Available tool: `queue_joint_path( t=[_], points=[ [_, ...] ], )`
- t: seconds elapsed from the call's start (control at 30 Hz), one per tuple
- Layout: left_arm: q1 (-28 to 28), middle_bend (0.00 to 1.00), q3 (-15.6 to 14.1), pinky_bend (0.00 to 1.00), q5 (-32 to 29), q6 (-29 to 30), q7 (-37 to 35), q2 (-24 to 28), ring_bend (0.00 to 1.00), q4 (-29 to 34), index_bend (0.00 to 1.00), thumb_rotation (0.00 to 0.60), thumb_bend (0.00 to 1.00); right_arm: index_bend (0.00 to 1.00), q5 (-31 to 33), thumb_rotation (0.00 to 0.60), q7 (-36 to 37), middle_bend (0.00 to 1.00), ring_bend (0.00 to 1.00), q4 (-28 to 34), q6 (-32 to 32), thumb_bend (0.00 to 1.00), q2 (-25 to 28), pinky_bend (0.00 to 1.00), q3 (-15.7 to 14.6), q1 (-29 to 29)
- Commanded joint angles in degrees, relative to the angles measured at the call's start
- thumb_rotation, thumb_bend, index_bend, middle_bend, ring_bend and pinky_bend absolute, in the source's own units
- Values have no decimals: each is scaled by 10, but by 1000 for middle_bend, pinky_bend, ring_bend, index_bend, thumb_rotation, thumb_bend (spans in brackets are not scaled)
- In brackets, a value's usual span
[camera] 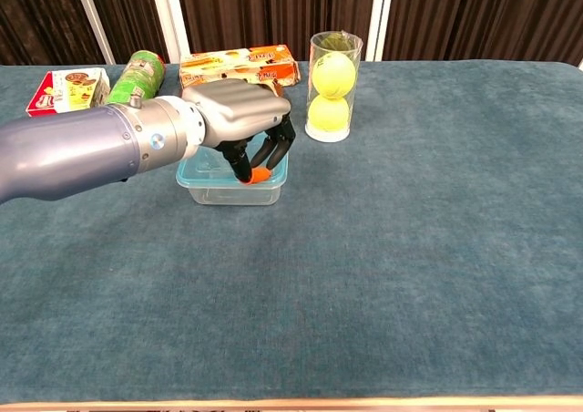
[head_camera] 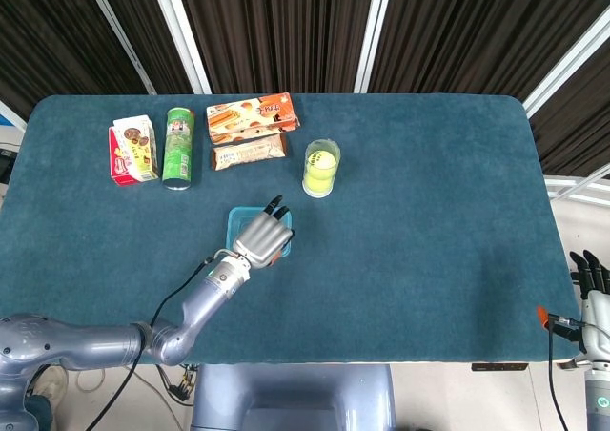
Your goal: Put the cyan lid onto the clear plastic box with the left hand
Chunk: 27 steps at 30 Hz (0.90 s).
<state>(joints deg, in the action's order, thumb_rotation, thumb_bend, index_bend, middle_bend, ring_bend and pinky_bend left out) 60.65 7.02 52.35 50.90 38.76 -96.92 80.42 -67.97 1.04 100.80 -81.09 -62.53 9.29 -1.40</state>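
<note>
My left hand (camera: 239,120) presses curled fingers on the cyan lid (camera: 206,165); it seems light, flexible, best pushed at corners.

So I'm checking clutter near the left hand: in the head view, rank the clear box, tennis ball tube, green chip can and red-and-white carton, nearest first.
From the left hand:
1. Clear plastic box, directly beneath it.
2. Tennis ball tube, behind, to its right.
3. Green chip can, behind, to its left.
4. Red-and-white carton, farthest left.
</note>
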Motion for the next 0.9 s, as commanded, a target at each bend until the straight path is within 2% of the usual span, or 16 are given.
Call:
queue_joint_path(
  t=[0.03, 0.9],
  points=[
    [0, 603, 0, 31, -2, 0, 1, -2, 143, -3, 654, 600, 503, 101, 1, 600, 1, 0, 0, 0, 0, 292, 1, 0, 0, 0],
    [-3, 603, -15, 30, 10, -1, 25, -31, 143, -43, 655, 600, 501, 100, 3, 600, 5, 0, 0, 3, 2, 292, 3, 0, 1, 0]
  ],
)
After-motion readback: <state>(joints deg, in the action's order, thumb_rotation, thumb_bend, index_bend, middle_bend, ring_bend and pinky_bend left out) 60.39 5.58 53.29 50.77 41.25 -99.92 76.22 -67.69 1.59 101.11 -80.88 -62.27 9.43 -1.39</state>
